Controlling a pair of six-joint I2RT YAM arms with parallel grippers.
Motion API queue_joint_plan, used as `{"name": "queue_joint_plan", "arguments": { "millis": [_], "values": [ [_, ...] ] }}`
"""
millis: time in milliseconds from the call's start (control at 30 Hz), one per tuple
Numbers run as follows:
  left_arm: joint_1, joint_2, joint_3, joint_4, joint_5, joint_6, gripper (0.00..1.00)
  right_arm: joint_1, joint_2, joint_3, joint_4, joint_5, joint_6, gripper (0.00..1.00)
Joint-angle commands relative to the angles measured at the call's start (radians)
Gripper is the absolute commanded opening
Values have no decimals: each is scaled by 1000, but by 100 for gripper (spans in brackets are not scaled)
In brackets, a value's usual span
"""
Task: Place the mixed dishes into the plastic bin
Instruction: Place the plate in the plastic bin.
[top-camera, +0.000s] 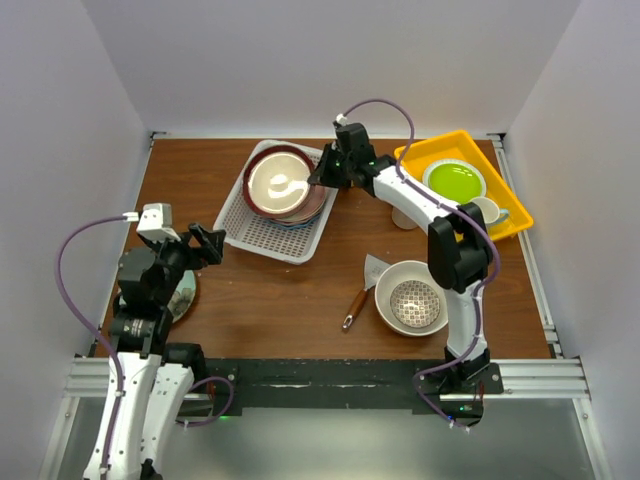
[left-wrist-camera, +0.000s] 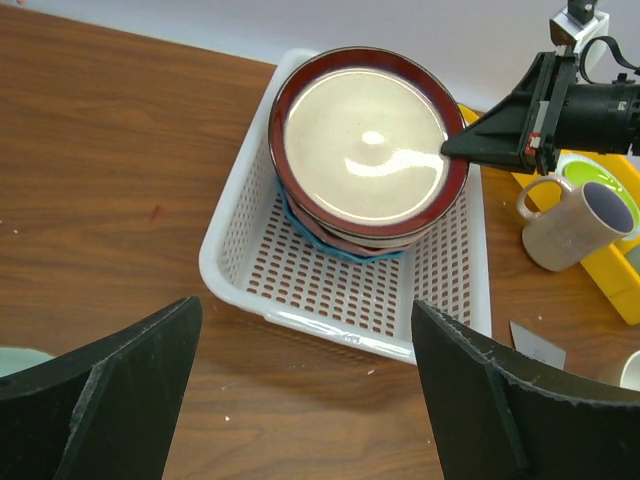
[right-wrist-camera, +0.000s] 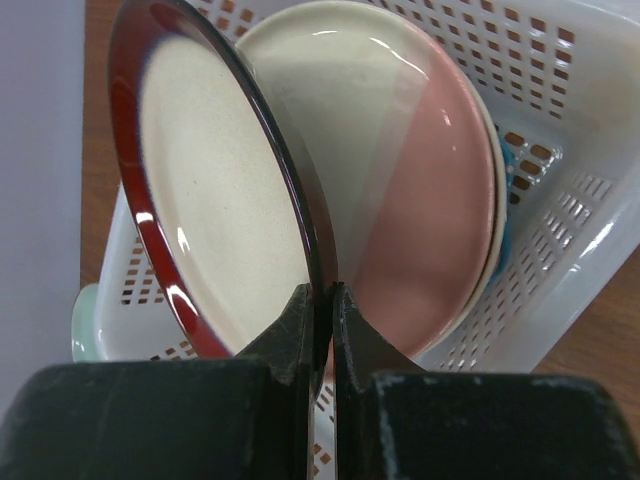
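Right gripper (right-wrist-camera: 325, 295): both fingers clamped on the rim of the round red-rimmed cream ceramic plate (right-wrist-camera: 215, 210), edge pinched between the pads. The plate reaches out ahead of the fingertips, over the white rectangular plastic bin with lattice sides (left-wrist-camera: 330, 320).

Directly under the held plate, inside the bin: a stack of plates.
- Top of the stack is a pink-and-cream plate (right-wrist-camera: 420, 180).
- A blue plate's edge (left-wrist-camera: 310, 235) shows lower down.
- Held plate tilts off the pink one at the gripper side. Cannot tell whether its far edge touches the stack.

Behind this gripper, toward its arm:
- A solid yellow plastic tray (top-camera: 505, 205) carrying a lime-green plate with white rim (top-camera: 453, 181).
- A cream mug with purple lining (left-wrist-camera: 575, 225), just beside the tray.

Left gripper (top-camera: 208, 246): jaws spread wide, nothing between them, hanging above bare wood tabletop (top-camera: 290, 300). Bin lies ahead of its fingertips, well apart. A pale green plate (top-camera: 185, 295) sits below and behind it, partly hidden by the arm.

Near the right arm's elbow:
- A large cream bowl (top-camera: 395, 285) with a small patterned bowl (top-camera: 413, 303) nested inside.
- A wooden-handled metal spatula (top-camera: 358, 295) just beside the bowl.
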Motion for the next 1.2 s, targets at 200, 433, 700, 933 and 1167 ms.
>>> {"name": "queue_joint_plan", "arguments": {
  "millis": [200, 433, 700, 933, 1167],
  "values": [
    [-4, -12, -60, 106, 18, 30, 91, -36, -2, 85, 175, -133, 154, 0],
    [-4, -15, -63, 110, 17, 30, 91, -37, 27, 62, 179, -154, 172, 6],
    [-4, -15, -68, 111, 12, 28, 91, -39, 28, 39, 163, -133, 157, 25],
    [-4, -15, -71, 111, 10, 27, 91, -37, 30, 40, 141, -104, 134, 39],
    [-4, -15, -71, 110, 7, 28, 91, -39, 21, 43, 110, -69, 93, 47]
  ]
}}
